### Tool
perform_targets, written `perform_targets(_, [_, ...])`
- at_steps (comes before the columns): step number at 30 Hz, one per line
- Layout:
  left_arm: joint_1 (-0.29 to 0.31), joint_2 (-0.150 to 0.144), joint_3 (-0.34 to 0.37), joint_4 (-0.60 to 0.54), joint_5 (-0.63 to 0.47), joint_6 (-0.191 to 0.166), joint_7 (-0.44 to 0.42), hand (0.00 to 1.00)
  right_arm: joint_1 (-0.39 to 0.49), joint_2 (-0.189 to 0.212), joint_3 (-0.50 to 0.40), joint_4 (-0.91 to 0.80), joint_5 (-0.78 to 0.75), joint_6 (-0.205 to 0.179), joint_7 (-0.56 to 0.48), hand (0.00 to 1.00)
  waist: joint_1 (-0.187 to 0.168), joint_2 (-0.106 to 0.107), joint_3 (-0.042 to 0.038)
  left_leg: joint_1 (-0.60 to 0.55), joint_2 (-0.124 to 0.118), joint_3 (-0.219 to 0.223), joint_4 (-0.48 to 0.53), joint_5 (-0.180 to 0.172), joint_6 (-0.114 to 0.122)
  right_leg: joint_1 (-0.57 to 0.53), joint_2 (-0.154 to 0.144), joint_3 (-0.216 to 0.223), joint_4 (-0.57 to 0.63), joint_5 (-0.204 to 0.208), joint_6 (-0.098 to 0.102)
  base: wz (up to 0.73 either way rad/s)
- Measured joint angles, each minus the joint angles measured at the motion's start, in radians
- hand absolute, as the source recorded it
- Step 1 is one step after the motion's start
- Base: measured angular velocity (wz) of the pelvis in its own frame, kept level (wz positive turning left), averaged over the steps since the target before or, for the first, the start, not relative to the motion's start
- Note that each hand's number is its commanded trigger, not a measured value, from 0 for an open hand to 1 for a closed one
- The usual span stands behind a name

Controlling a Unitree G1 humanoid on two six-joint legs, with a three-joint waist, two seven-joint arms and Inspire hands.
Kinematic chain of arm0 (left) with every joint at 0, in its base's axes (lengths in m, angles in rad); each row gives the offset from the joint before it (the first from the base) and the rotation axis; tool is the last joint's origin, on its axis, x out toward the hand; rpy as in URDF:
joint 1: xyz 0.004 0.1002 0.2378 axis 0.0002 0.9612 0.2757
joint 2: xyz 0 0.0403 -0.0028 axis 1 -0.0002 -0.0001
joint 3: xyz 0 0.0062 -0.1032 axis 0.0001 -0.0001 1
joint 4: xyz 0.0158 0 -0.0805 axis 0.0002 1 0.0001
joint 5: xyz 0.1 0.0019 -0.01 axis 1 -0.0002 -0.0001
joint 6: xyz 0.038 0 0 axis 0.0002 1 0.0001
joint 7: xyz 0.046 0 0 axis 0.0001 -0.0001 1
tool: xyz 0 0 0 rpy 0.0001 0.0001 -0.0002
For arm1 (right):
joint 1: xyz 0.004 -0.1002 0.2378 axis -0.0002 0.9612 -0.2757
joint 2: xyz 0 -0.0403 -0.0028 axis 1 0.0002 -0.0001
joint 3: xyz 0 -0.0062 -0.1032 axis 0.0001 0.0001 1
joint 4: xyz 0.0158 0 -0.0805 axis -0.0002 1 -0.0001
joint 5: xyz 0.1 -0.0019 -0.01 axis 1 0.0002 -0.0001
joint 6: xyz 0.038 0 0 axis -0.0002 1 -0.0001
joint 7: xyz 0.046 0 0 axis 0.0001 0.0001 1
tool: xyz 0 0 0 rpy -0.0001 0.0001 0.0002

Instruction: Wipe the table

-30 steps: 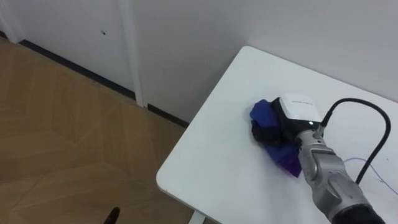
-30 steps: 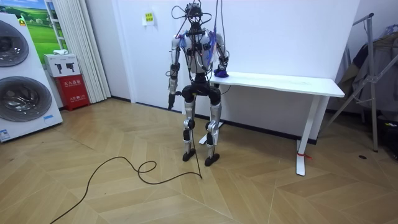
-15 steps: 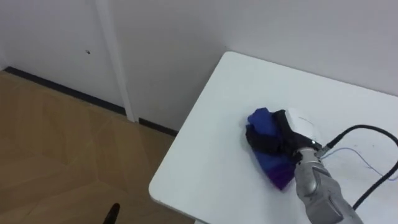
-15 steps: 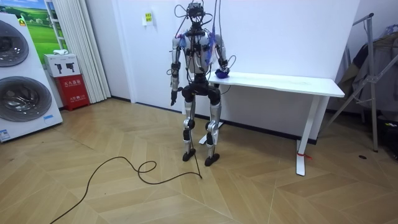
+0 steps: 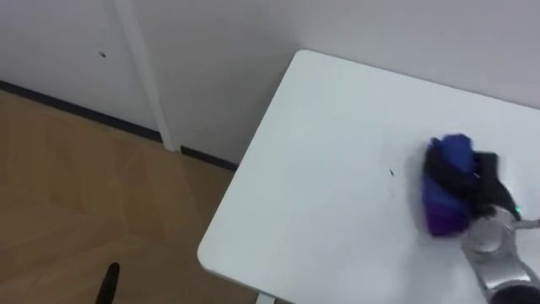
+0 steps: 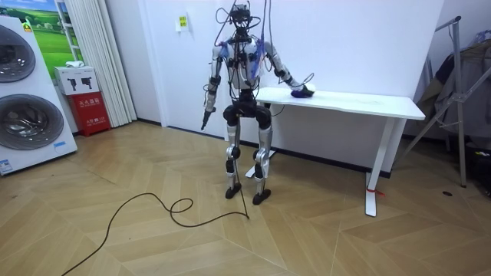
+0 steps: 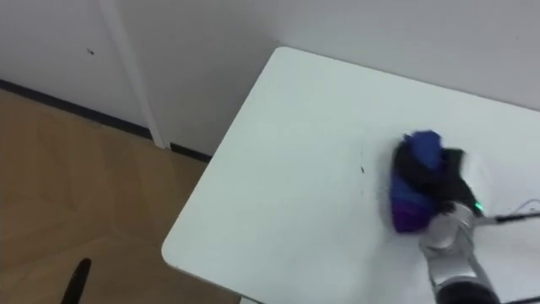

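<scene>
A white table (image 5: 321, 169) stands against the wall, and I stand at its left end, facing the wall. My right hand (image 5: 471, 181) reaches out over the tabletop, its dark fingers curled round a crumpled blue cloth (image 5: 449, 155) that lies on the surface. In the room view the cloth (image 6: 301, 93) is a little way in from the table's (image 6: 360, 102) left end. A tiny dark speck (image 5: 391, 173) marks the tabletop left of the cloth. My left hand (image 6: 205, 121) hangs at my side, away from the table.
The table's near left corner (image 5: 207, 253) overhangs wooden floor. Washing machines (image 6: 23, 100) and a red box (image 6: 90, 101) stand at the room view's left. A clothes rack (image 6: 460, 84) stands at the room view's right, beyond the table.
My right hand has slid the blue cloth to the right along the tabletop, away from the left end, with the arm stretching out further. The left arm swung slightly.
</scene>
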Motion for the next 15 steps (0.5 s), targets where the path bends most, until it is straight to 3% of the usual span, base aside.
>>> perform_targets(3, [0.058,0.007,0.013,0.003,-0.002,0.0,0.0,0.0,0.074,-0.023,-0.073,0.052,0.023,-0.001,0.002,1.0,-0.037,-0.021,0.0023,0.025,0.01,0.028,-0.001,0.0,0.0,0.021,0.0,0.0,-0.001,0.0,0.0,0.05])
perform_targets(4, [0.058,0.006,0.013,0.011,-0.002,0.0,-0.001,0.0,0.093,-0.023,-0.092,0.055,0.023,-0.001,0.005,1.0,-0.043,-0.029,0.0072,0.034,0.011,0.032,-0.003,0.0,0.0,0.028,0.0,0.005,-0.001,0.0,0.0,0.0])
perform_targets(6, [0.051,0.004,0.01,0.013,-0.005,-0.002,-0.002,0.0,0.107,-0.023,-0.101,0.056,0.017,-0.001,0.023,1.0,-0.044,-0.034,0.0091,0.04,0.013,0.048,-0.005,-0.001,0.001,0.031,0.0,0.008,-0.001,0.0,0.0,-0.19])
perform_targets(8, [0.031,0.003,0.008,0.013,-0.011,-0.003,-0.001,0.0,0.106,-0.021,-0.091,0.033,-0.002,0.001,0.027,1.0,-0.042,-0.03,0.0111,0.051,0.015,0.055,-0.017,-0.008,0.006,0.036,0.002,0.012,-0.001,-0.002,0.003,-0.19])
perform_targets(11, [-0.016,0.004,-0.035,0.021,-0.01,-0.002,0.0,0.0,0.074,-0.003,-0.034,-0.03,-0.065,0.068,0.027,1.0,-0.035,-0.025,0.013,0.061,0.014,0.074,-0.024,-0.009,0.007,0.036,0.001,0.022,0.001,-0.003,0.004,-0.3])
perform_targets(13, [-0.083,0.0,-0.097,0.074,-0.036,0.0,-0.001,0.0,0.015,0.028,0.097,-0.125,-0.163,0.172,0.059,1.0,-0.008,-0.016,0.0121,0.063,0.018,0.106,-0.024,-0.009,0.006,0.015,0.009,0.058,0.011,0.001,-0.002,-0.59])
perform_targets(14, [-0.097,-0.004,-0.11,0.09,-0.038,0.001,-0.001,0.0,-0.006,0.043,0.142,-0.162,-0.189,0.194,0.077,1.0,-0.006,-0.014,0.0107,0.062,0.022,0.115,-0.024,-0.008,0.004,0.007,0.011,0.062,0.018,0.004,-0.006,-0.55])
perform_targets(15, [-0.127,-0.015,-0.127,0.118,-0.032,0.011,-0.003,0.0,-0.056,0.086,0.242,-0.245,-0.254,0.237,0.119,1.0,-0.002,-0.01,0.0091,0.057,0.031,0.131,-0.024,-0.006,-0.001,-0.009,0.018,0.076,0.025,0.008,-0.014,-0.47])
